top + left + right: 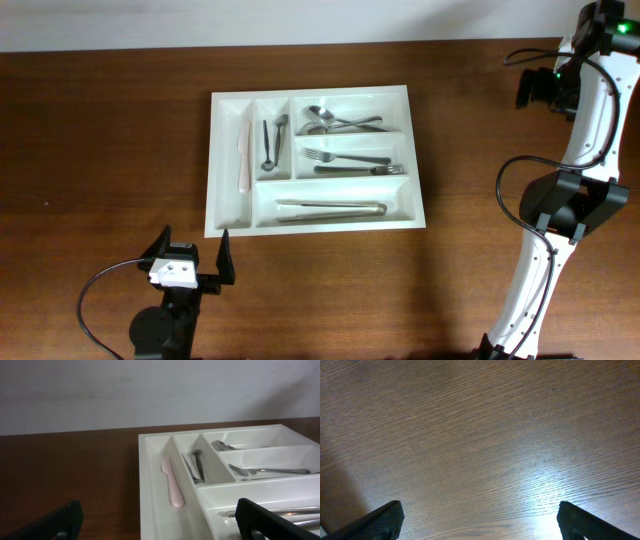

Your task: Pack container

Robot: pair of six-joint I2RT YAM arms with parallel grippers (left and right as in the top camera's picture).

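The container (226, 175), a large white rectangular moulded-plastic cutlery tray with smooth glossy walls and rounded inner corners, is found flat at the middle of the dark brown wood-grain table (100, 150). All five compartments are occupied. A pale pink, thin flat plastic knife (243, 150) is noted in the outer narrow compartment, and small dark grey metal teaspoons (271, 140) in the narrow one beside it. Polished steel spoons (335, 121) are noted in the top long compartment, steel forks (350, 159) in the middle one and slim steel tongs (330, 209) in the bottom one. No loose piece is seen on the table, so packing is judged done or nearly so. The left end effector (195, 236) is placed just off the container's near left corner, fingers spread wide with nothing between them. The right end effector (480, 510) is seen over bare wood, likewise spread wide and empty. The step in hand is judged to be a last check while holding clear. Any further approach is best made from above, with the thin rim left untouched, since a light plastic tray is likely to slide on smooth wood. The slick, rounded steel would be best taken across the handles. The knife, lying flush on the floor, would be hard to get under.
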